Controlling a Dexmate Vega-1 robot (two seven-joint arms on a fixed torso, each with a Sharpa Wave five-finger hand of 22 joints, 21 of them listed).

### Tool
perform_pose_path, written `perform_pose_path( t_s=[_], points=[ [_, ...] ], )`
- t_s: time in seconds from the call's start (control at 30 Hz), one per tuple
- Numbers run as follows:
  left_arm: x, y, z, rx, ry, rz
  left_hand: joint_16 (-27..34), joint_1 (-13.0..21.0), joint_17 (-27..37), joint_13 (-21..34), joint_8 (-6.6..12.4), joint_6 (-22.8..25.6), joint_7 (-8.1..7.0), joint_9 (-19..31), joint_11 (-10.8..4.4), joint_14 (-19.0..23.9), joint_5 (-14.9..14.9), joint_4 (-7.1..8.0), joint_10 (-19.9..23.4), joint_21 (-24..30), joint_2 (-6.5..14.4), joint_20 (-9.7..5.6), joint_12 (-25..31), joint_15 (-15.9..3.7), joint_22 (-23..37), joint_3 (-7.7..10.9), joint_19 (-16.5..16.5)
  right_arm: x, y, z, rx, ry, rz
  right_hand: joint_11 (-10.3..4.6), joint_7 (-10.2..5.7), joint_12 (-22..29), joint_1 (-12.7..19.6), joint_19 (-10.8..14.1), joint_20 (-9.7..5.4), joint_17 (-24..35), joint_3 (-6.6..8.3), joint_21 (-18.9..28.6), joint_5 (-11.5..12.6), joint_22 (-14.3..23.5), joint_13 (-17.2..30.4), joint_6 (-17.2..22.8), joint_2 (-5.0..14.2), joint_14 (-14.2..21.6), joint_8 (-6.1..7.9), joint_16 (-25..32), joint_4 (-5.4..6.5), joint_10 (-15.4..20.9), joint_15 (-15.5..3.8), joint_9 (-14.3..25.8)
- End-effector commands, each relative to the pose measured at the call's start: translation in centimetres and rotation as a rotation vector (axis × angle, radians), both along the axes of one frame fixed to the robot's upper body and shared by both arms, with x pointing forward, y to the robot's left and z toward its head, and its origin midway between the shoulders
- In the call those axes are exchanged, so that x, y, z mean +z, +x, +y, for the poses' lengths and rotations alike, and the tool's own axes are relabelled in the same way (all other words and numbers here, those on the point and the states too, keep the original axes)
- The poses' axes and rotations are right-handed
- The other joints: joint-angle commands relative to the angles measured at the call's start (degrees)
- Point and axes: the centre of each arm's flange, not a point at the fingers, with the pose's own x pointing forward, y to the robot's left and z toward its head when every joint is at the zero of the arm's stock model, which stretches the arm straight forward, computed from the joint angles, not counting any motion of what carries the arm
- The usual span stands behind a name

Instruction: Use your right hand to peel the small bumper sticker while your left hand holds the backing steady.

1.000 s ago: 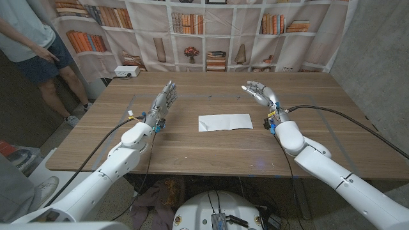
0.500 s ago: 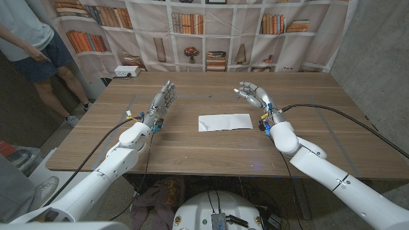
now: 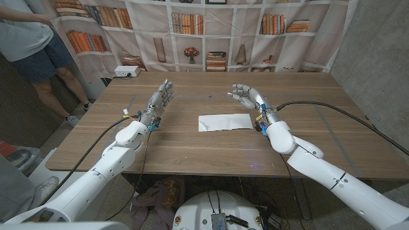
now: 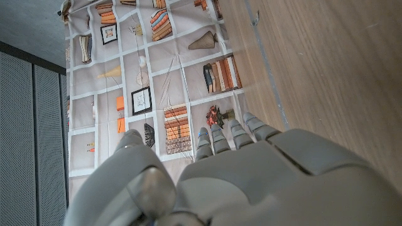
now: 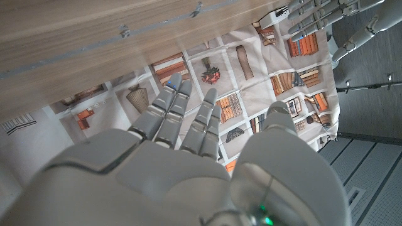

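Note:
The small bumper sticker on its white backing [image 3: 224, 122] lies in the middle of the wooden table [image 3: 192, 147]. My left hand [image 3: 160, 101] stands to the sticker's left, fingers stretched out and apart, holding nothing; its palm side fills the left wrist view. My right hand [image 3: 248, 96] hovers just beyond the sticker's right end, fingers spread, empty. Its palm side shows in the right wrist view, and my left hand's fingers [image 5: 326, 19] appear there too.
A person [image 3: 32, 38] stands beyond the table's far left corner. A white box [image 3: 126, 71] sits by the far left edge. A bookshelf-print curtain [image 3: 211, 32] hangs behind the table. Black cables [image 3: 339, 115] trail from both arms.
My right hand has moved left and slightly nearer the sticker's right end. The left hand has shifted a little left. The person's hand has drawn back.

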Motion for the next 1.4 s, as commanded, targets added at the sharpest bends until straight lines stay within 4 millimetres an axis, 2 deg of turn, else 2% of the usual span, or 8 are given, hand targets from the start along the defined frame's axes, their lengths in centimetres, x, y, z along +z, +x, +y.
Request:
perform_pose_path(
  t_s=[0.03,0.1,0.2,0.37,0.63,0.77,0.93,1.4],
  points=[
    [0.5,0.2,0.3,-0.004,0.019,0.008,0.55,-0.04,0.23,0.14,0.19,0.31,-0.26,0.11,-0.24,0.03,0.02,-0.24,0.21,0.16,-0.06,0.14,0.22,-2.78,0.17,-0.15,0.06,0.1,0.0,1.4,-0.014,-0.092,-0.014,-0.24,-0.52,0.61,0.6,0.55,-2.67,0.34,0.57,0.47,-0.34,0.48,0.42,0.23,0.48,1.25,0.05,0.67,-0.08,1.27,-10.29,0.26],
    [0.5,0.2,0.2,-0.012,0.008,0.007,0.55,-0.04,0.23,0.14,0.19,0.32,-0.19,0.11,-0.19,0.03,0.01,-0.24,0.22,0.16,-0.06,0.12,0.22,-2.8,0.17,-0.17,0.04,0.0,0.0,1.5,-0.016,-0.107,-0.013,-0.38,-0.72,0.71,0.67,0.51,-2.67,0.5,0.65,0.57,-0.35,0.61,0.52,0.51,0.72,1.83,0.18,0.94,-0.03,1.45,-10.32,0.3],
    [0.4,0.3,0.2,-0.009,0.012,0.009,0.56,-0.05,0.23,0.14,0.18,0.3,-0.19,0.11,-0.18,0.05,0.01,-0.24,0.25,0.16,-0.05,0.13,0.23,-2.77,0.17,-0.18,0.04,-0.1,0.1,1.7,-0.017,-0.12,-0.012,-0.38,-0.66,1.15,1.11,0.53,-2.71,0.88,0.71,0.89,-0.44,0.97,0.9,-1.04,0.86,2.97,-0.4,1.4,-0.15,2.26,-10.37,0.37],
    [0.5,0.1,0.0,0.005,0.002,-0.014,0.6,-0.06,0.23,0.14,0.38,0.87,-0.22,0.1,-0.34,0.17,0.0,-0.23,0.85,0.18,-0.01,0.07,0.45,-2.91,0.17,-0.24,0.1,-0.2,0.0,2.1,-0.022,-0.147,-0.014,-0.45,-0.59,1.4,1.26,0.43,-2.48,0.99,0.7,0.97,-0.48,1.11,1.08,-1.59,0.82,3.25,-0.58,1.5,-0.21,2.73,-10.38,0.41],
    [0.0,0.1,0.0,0.012,0.0,0.012,0.74,-0.03,0.23,0.13,0.52,1.44,-0.51,0.07,-0.34,0.62,-0.01,-0.24,1.39,0.29,0.07,-0.11,0.6,-3.1,0.17,-0.3,0.39,-0.2,0.1,2.3,-0.01,-0.156,-0.005,-0.21,0.92,1.46,1.42,0.38,-2.25,1.17,0.53,1.24,-0.61,1.44,1.44,-1.15,0.52,3.47,-0.3,1.51,-0.28,2.6,-10.34,0.51],
    [0.0,0.1,0.0,0.021,0.013,0.003,0.74,0.06,0.22,0.13,0.53,1.57,-0.49,0.05,-0.29,0.67,0.0,-0.27,1.62,0.3,0.2,-0.16,0.66,-3.06,0.17,-0.25,0.43,-0.2,0.1,2.4,-0.015,-0.167,0.009,0.48,1.14,1.82,1.38,0.32,-2.18,1.26,0.37,1.38,-0.69,1.62,1.58,-0.75,0.32,3.57,-0.13,1.5,-0.25,3.37,-10.27,0.53],
    [0.0,0.1,0.0,0.015,0.006,0.001,0.78,0.21,0.21,0.13,0.5,1.61,-0.55,0.04,-0.38,0.86,0.02,-0.31,1.73,0.3,0.39,-0.2,0.67,-3.18,0.17,-0.17,0.46,-0.4,0.0,2.8,-0.027,-0.209,0.01,0.62,1.76,2.11,1.19,0.37,-2.25,1.37,0.18,1.57,-0.77,1.81,1.7,-0.3,0.13,3.75,0.01,1.53,-0.14,4.04,-10.24,0.49],
    [-0.1,-0.2,0.1,0.016,0.006,-0.002,0.72,0.5,0.19,0.12,0.43,1.68,-0.58,0.01,-0.28,0.92,0.02,-0.42,1.81,0.29,0.7,-0.35,0.6,-3.2,0.16,-0.05,0.51,-1.1,-0.2,4.0,-0.023,-0.274,0.02,0.4,1.8,2.22,1.08,0.45,-2.45,1.58,0.09,1.83,-0.81,2.07,1.83,0.01,0.23,4.43,0.08,1.79,0.02,4.29,-10.31,0.42]
  ],
)
